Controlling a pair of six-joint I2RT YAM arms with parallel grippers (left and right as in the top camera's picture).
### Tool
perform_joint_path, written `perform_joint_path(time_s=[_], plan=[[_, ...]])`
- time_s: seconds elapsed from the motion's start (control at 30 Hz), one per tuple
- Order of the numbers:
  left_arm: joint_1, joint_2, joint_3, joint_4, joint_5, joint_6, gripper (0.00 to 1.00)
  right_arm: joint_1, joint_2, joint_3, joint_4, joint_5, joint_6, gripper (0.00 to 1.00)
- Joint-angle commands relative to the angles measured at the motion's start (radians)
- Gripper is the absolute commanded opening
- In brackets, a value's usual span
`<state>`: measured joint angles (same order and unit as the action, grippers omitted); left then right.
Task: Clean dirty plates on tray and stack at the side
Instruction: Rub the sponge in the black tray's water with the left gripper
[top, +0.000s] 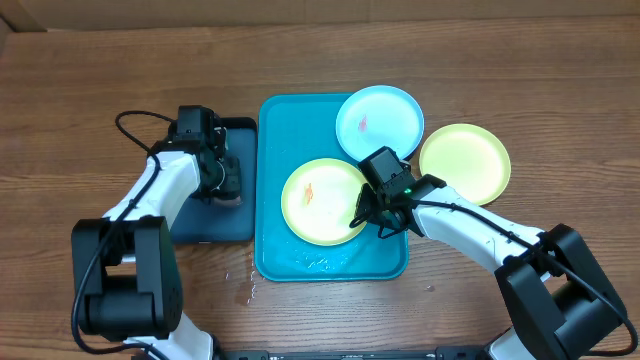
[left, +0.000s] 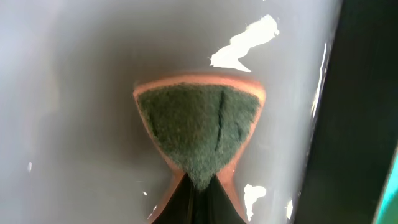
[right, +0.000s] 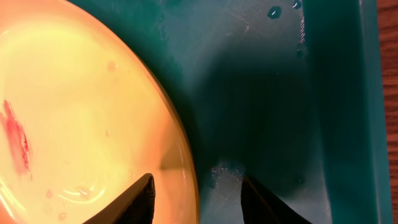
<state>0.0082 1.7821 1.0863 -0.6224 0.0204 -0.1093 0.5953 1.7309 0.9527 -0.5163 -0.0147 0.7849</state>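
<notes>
A pale yellow-green plate (top: 318, 200) with an orange smear lies on the turquoise tray (top: 272, 225). A cyan plate (top: 380, 120), also smeared, rests across the tray's far right corner. Another yellow-green plate (top: 465, 163) sits on the table to the right. My right gripper (top: 366, 214) is open at the near plate's right edge. In the right wrist view the plate's (right: 74, 106) rim runs between the spread fingers (right: 140, 198), one over the plate and one over the tray (right: 273, 93). My left gripper (left: 199, 186) is shut on a green-faced orange sponge (left: 199, 130) over the dark tray (top: 205, 225).
The small dark tray lies left of the turquoise one, and its wet surface (left: 74, 93) shows glare in the left wrist view. Water drops lie on the turquoise tray's front and on the table near its front left corner (top: 245, 285). Bare wood surrounds both trays.
</notes>
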Motion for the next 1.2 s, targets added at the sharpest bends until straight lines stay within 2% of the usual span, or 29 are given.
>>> perform_joint_path(time_s=[0.0, 0.2, 0.37, 0.63, 0.8, 0.83, 0.9, 1.17], plan=[[0.005, -0.109, -0.002, 0.010, -0.043, -0.003, 0.04, -0.007, 0.005, 0.014, 0.006, 0.014, 0.000, 0.46], [0.004, -0.230, -0.002, -0.005, -0.060, -0.003, 0.04, -0.007, 0.005, 0.014, 0.013, 0.014, 0.000, 0.46], [0.003, -0.251, -0.003, -0.010, -0.087, -0.019, 0.04, -0.007, 0.005, 0.014, 0.013, 0.013, 0.000, 0.23], [0.002, -0.251, -0.003, -0.047, -0.072, -0.026, 0.04, -0.007, 0.005, 0.014, 0.017, 0.014, 0.000, 0.12], [-0.003, -0.251, -0.003, -0.048, -0.080, -0.025, 0.04, -0.007, 0.005, 0.014, 0.017, 0.014, 0.000, 0.15], [-0.004, -0.251, -0.003, -0.048, -0.080, -0.025, 0.04, -0.007, 0.005, 0.014, 0.018, 0.014, 0.000, 0.15], [-0.005, -0.251, -0.003, -0.047, -0.080, -0.024, 0.04, -0.007, 0.005, 0.014, 0.018, 0.014, 0.000, 0.04], [-0.012, -0.251, 0.008, -0.032, -0.093, -0.006, 0.04, -0.007, 0.005, 0.014, 0.027, 0.014, 0.000, 0.04]])
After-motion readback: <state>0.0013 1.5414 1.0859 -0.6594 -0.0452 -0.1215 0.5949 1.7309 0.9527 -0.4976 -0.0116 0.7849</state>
